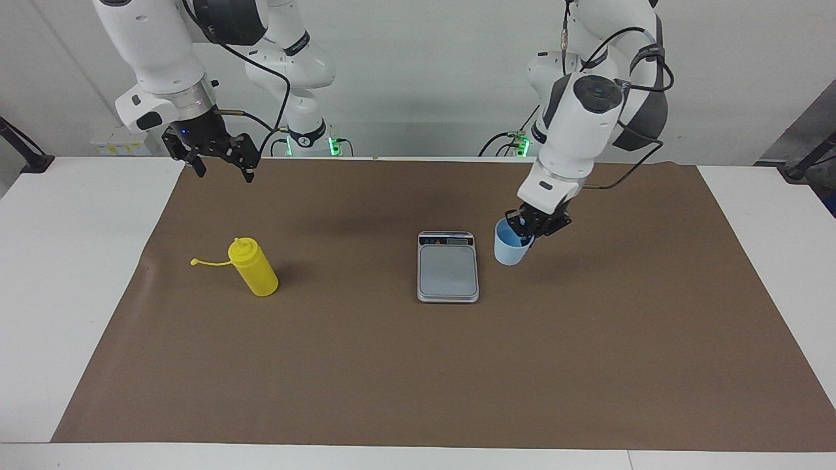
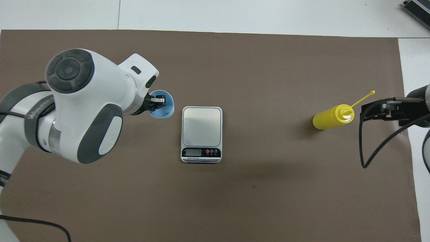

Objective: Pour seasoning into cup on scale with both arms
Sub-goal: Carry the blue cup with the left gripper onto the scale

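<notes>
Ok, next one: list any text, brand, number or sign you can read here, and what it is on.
Band on the left arm: looks like a brand in capitals, too blurred to spell out.
Scale: display strip and three round buttons, markings too small to read.
Seasoning bottle and cup: no lettering visible.

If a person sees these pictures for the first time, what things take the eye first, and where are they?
First, the left gripper holds the light-blue cup by its rim, in the air beside the scale at the mat's middle. Next, the yellow seasoning bottle stands toward the right arm's end. The right gripper waits open, raised above the mat's edge.
</notes>
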